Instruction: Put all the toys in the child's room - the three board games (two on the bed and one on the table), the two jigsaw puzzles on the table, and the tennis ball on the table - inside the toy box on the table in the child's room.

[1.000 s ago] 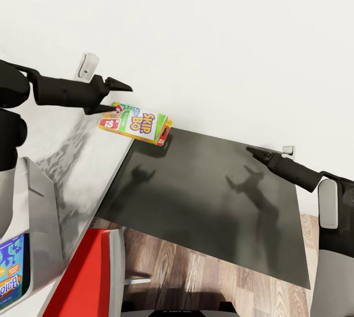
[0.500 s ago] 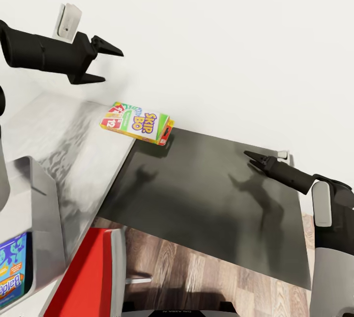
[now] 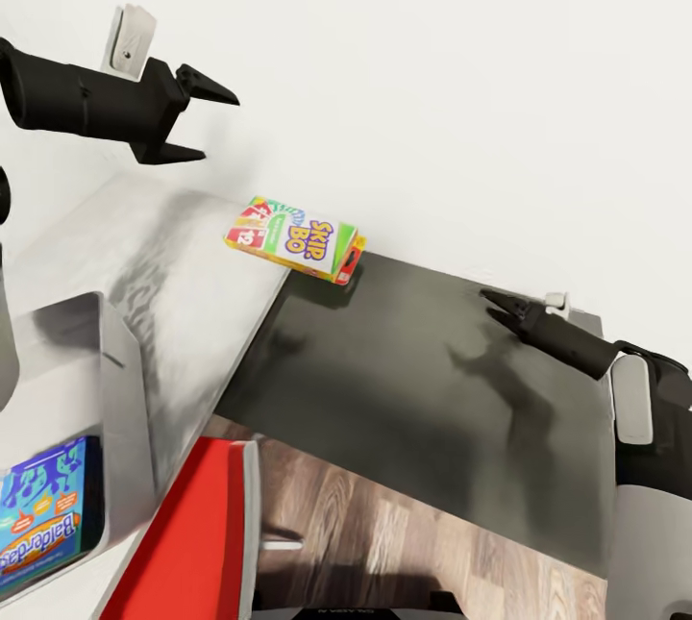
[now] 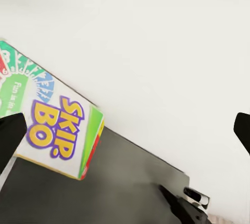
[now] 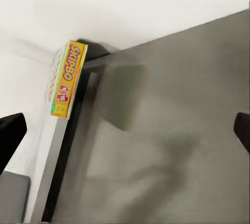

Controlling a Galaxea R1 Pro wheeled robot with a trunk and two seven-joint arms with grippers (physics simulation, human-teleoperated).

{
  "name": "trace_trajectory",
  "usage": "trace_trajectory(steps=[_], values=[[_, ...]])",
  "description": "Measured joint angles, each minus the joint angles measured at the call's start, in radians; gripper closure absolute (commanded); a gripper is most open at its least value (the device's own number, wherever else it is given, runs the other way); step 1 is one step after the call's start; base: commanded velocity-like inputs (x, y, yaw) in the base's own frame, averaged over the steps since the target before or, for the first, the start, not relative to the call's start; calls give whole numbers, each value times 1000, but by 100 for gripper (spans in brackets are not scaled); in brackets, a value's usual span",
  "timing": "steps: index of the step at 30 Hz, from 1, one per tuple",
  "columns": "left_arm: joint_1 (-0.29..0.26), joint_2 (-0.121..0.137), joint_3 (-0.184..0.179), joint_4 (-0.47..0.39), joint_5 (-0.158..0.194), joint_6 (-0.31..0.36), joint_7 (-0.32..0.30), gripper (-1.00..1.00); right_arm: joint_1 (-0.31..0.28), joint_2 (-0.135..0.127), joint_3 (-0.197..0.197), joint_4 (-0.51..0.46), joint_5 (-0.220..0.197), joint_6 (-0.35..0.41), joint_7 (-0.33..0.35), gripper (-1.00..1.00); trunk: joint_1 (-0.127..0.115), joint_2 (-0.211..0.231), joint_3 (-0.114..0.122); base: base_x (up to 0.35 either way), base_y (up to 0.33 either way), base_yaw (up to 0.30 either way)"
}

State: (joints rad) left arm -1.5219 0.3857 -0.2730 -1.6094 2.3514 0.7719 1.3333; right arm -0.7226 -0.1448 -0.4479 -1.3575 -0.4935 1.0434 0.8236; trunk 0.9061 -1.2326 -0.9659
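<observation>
White wall behind the worktop (image 3: 183, 255); card game box (image 3: 296, 238) lies centre-frame, left gripper (image 3: 197, 125) upper left, fingers spread, empty; right gripper (image 3: 502, 305) spread too.

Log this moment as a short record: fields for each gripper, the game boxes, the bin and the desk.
left gripper: open, empty, raised above the pale desk near the wall
right gripper: open, empty, over the dark desk section
SKIP-BO box: lying flat by the wall, across the seam between pale and dark desk tops; nothing touches it
blue game box: inside the grey bin
grey bin: on the pale desk, at the robot's left
desk: pale top joins darker corner section
chair: red, tucked beside the desk
</observation>
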Motion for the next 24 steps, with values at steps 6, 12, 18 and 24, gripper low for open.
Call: trace_trajectory(steps=[6,12,18,24], values=[[2,1,2,0,0,-9,7,-100,1,-3,4,1,-93,0,47,-100,0,0,3,0,0,125],[3,-1,5,0,0,-10,7,-100,3,-4,3,1,-121,0,64,-100,0,0,4,0,0,23],[3,-1,5,0,0,-10,6,-100,4,-3,5,1,-125,0,66,-100,0,0,4,-27,-160,4],[3,-2,6,0,0,-9,5,-100,4,-3,5,1,-126,0,65,-100,0,0,4,-7,-79,0]])
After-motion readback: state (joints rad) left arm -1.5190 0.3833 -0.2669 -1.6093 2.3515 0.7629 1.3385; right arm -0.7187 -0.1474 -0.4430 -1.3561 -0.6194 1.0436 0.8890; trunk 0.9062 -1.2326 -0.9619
